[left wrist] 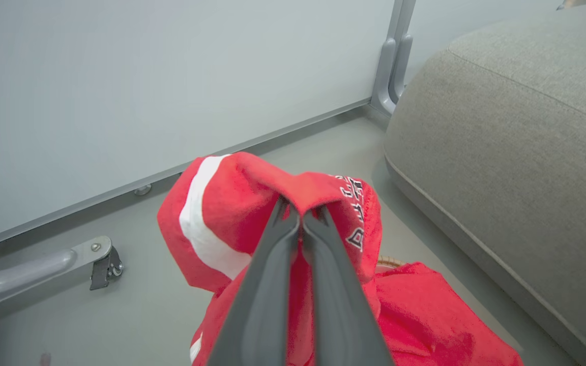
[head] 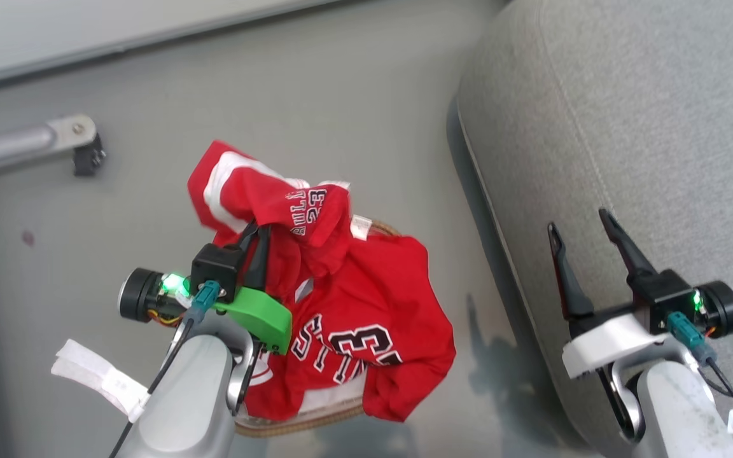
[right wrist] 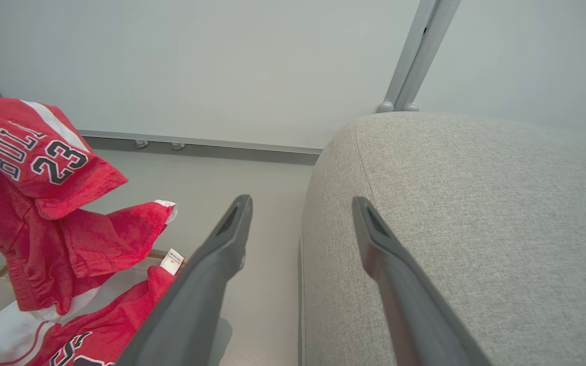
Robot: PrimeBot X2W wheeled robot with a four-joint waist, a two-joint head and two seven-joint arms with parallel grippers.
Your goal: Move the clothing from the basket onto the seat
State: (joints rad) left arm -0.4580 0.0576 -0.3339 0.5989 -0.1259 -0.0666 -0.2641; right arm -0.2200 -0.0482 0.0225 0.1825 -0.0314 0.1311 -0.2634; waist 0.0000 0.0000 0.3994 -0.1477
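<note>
R gripper [right wrist: 301, 203] fingers spread wide, over grey seat [right wrist: 476, 213] edge; striped red garment [right wrist: 33, 168] hangs left, above jersey [right wrist: 120, 315].

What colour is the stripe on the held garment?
White stripe on the red garment; best in left wrist view.

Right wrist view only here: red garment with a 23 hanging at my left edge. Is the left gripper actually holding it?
Observer: Yes. In the left wrist view the left gripper is closed on a fold of the striped garment.
Operator: And the second one?
Observer: The head view shows the jersey draped over the basket, hanging past the rim on the seat side.
Operator: Anything on the floor left of it?
Observer: A grey metal leg with a black caster.
</note>
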